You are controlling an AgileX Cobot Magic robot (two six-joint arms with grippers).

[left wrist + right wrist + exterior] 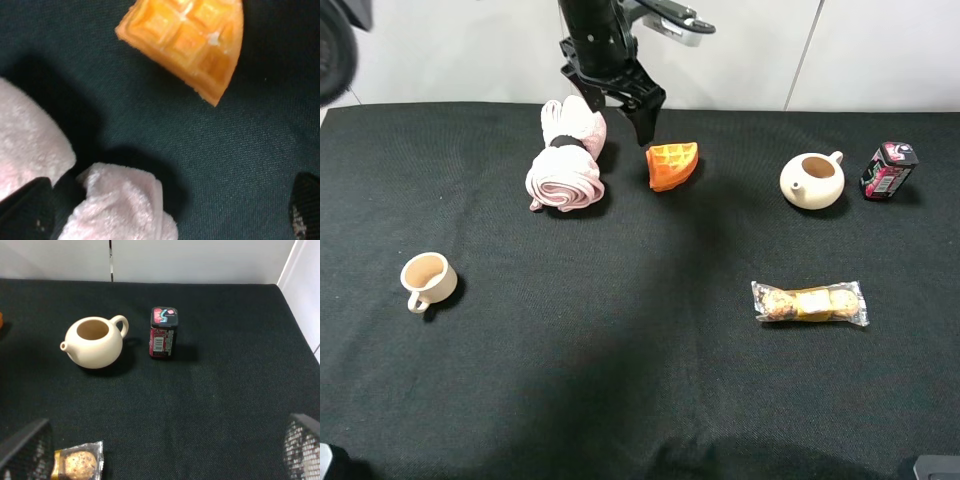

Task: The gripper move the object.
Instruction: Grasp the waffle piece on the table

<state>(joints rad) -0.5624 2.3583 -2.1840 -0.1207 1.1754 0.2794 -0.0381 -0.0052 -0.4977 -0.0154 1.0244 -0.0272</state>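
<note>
Jaws wide apart, left arm (pixel 592 30) pitched down between pink towel (pixel 565 160) and waffle (pixel 673 166)

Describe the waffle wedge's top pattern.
Waffle wedge: orange-yellow square grid, darker orange rim; clearest in the left wrist view.

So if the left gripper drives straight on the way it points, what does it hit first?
Probably the rolled pink fluffy towel, which lies partly between the open left gripper's fingertips; otherwise black tablecloth. The orange toy waffle wedge sits off that line. Depth is unclear.
</note>
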